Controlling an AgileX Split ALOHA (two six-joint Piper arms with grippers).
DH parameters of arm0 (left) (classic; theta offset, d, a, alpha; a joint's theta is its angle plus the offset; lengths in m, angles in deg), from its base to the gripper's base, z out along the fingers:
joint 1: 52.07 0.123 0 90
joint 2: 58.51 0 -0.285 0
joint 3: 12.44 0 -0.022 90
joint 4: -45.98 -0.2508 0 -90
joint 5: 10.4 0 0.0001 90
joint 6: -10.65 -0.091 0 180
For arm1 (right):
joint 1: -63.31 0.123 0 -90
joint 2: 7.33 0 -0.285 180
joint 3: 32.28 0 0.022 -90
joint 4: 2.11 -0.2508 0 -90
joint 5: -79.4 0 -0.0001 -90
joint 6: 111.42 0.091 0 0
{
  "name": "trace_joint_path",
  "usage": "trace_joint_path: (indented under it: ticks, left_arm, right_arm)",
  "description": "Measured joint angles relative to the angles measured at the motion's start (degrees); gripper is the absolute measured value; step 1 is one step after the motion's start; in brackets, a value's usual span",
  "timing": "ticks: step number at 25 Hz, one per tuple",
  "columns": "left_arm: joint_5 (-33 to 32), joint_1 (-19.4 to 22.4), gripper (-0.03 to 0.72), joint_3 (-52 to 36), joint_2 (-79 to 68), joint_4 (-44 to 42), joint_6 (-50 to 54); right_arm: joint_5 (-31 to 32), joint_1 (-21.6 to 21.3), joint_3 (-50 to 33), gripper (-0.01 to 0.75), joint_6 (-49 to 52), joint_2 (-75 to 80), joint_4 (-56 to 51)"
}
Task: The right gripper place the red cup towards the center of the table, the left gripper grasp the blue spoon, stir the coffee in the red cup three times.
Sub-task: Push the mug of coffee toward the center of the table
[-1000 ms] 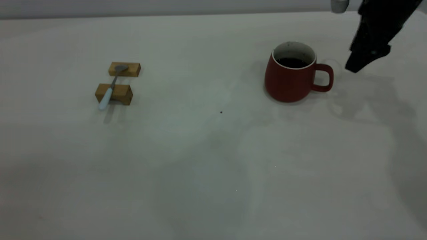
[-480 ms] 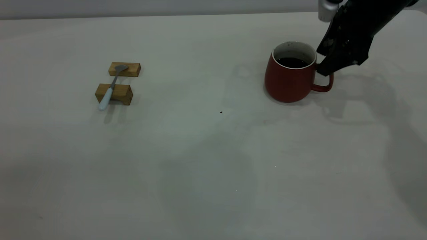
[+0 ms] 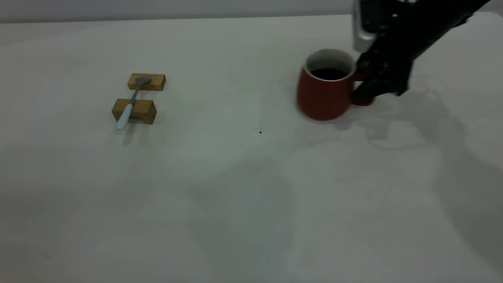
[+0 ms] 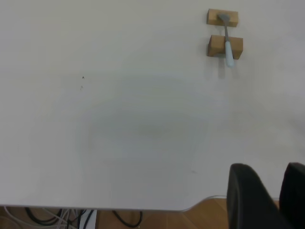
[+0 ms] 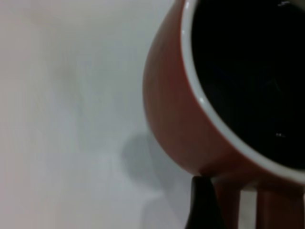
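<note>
The red cup [image 3: 322, 96] stands on the table [image 3: 235, 188] at the right, with dark coffee [image 3: 328, 73] inside. My right gripper [image 3: 363, 92] is shut on its handle from the right side. In the right wrist view the red cup [image 5: 181, 109] and the coffee [image 5: 248, 62] fill the right part of the frame, and one dark finger [image 5: 202, 207] lies against the handle. The blue spoon [image 3: 130, 103] rests across two wooden blocks at the left, bowl on the far block. In the left wrist view my left gripper [image 4: 270, 174] hangs over the table's edge, far from the blue spoon [image 4: 227, 38], its fingers slightly apart and holding nothing.
Two wooden blocks [image 3: 146, 81] [image 3: 135, 111] carry the spoon. A tiny dark speck [image 3: 260, 132] lies near the table's middle. In the left wrist view the table edge [image 4: 143, 208] shows, with cables [image 4: 57, 219] and wooden floor below it.
The right gripper came down and left onto the cup's handle. The cup has shifted a little to the left with it. The spoon and blocks have not moved.
</note>
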Motion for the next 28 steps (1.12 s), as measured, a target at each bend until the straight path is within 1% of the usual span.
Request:
trace_joint_path:
  ticks: [10, 16, 22, 25, 28]
  left_arm:
    - [0.0, 0.0, 0.237, 0.0, 0.0, 0.0, 0.0]
    - [0.0, 0.0, 0.237, 0.0, 0.0, 0.0, 0.0]
    - [0.0, 0.0, 0.237, 0.0, 0.0, 0.0, 0.0]
    - [0.0, 0.0, 0.237, 0.0, 0.0, 0.0, 0.0]
    - [0.0, 0.0, 0.237, 0.0, 0.0, 0.0, 0.0]
  right_arm:
    - [-5.69, 8.7, 0.36, 0.554, -0.19, 2.15, -4.38]
    - [-7.13, 11.85, 2.43, 0.554, -0.35, 2.46, -11.28]
    - [-7.43, 12.23, 2.73, 0.554, -0.35, 2.53, -13.13]
    - [-7.33, 11.37, 2.73, 0.554, 0.09, 2.44, -13.07]
    - [-5.4, 9.95, 2.73, 0.553, 3.27, 1.32, -12.89]
